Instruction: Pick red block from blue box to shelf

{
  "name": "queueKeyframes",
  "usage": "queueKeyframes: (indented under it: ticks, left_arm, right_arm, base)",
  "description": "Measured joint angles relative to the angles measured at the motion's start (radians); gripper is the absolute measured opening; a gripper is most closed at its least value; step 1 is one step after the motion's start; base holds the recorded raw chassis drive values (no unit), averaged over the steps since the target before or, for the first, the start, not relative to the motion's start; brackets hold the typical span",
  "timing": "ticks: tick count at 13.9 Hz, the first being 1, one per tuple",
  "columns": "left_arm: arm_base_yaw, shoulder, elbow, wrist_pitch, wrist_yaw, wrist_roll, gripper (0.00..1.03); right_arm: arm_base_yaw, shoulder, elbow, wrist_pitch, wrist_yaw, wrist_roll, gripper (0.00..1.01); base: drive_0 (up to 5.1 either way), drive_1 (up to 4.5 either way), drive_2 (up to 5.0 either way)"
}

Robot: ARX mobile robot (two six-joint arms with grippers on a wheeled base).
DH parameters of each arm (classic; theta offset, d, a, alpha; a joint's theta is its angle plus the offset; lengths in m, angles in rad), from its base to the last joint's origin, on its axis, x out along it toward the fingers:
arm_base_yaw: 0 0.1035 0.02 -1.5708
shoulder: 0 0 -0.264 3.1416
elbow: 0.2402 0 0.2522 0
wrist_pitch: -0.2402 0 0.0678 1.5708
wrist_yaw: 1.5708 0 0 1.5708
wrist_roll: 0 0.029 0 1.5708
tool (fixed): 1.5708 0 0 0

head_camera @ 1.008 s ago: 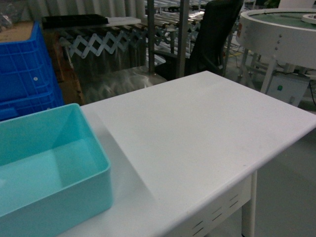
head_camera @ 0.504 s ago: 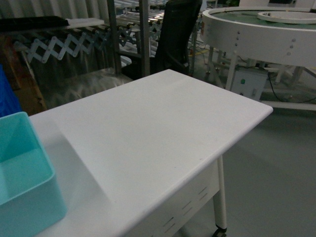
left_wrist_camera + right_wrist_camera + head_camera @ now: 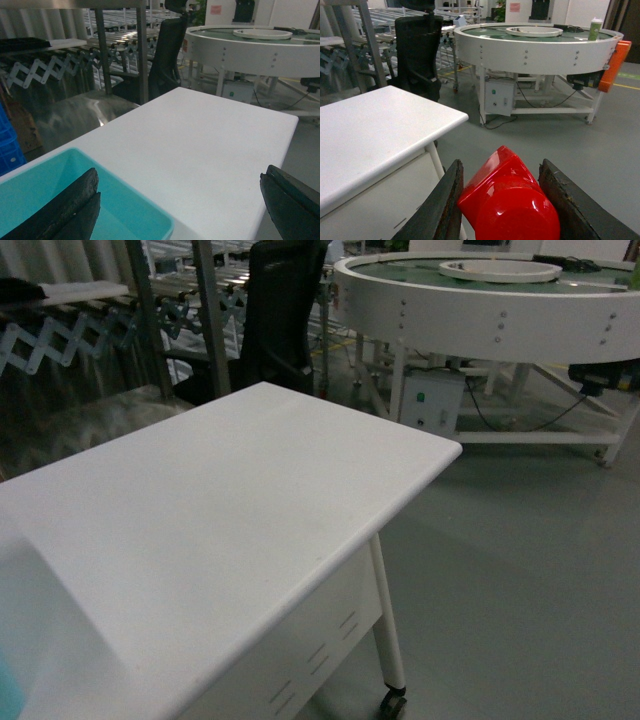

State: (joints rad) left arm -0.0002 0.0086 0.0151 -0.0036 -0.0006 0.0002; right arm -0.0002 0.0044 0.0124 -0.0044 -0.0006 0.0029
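The glossy red block (image 3: 512, 205) is at the bottom middle of the right wrist view, with my right gripper (image 3: 501, 170) shut on it above the grey floor, just off the white table's corner. My left gripper (image 3: 180, 205) is open, its dark fingers (image 3: 65, 210) spread wide with nothing between them, over the near corner of the turquoise blue box (image 3: 127, 195). What shows of the box's inside is bare. The stainless shelf (image 3: 142, 55) stands behind the table, with its posts (image 3: 210, 315) at the head view's upper left. Neither gripper shows in the head view.
The white table (image 3: 230, 500) ends in a rounded corner at its right. A black office chair (image 3: 280, 310) stands behind it. A round white conveyor table (image 3: 480, 310) on legs with a control box (image 3: 430, 405) is at the right. A royal-blue crate (image 3: 7, 145) sits far left.
The head view has swung right: the blue box and the blue crates have slid off its left edge, and the round conveyor table and open floor have come into view.
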Motion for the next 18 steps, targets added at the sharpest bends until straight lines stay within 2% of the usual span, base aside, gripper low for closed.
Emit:
queueKeyframes:
  ticks: [18]
  left_arm:
    - [0.000,0.000,0.000,0.000,0.000,0.000,0.98]
  right_arm:
    - [0.000,0.000,0.000,0.000,0.000,0.000,0.38]
  base:
    - [-1.6,-1.61,-1.6]
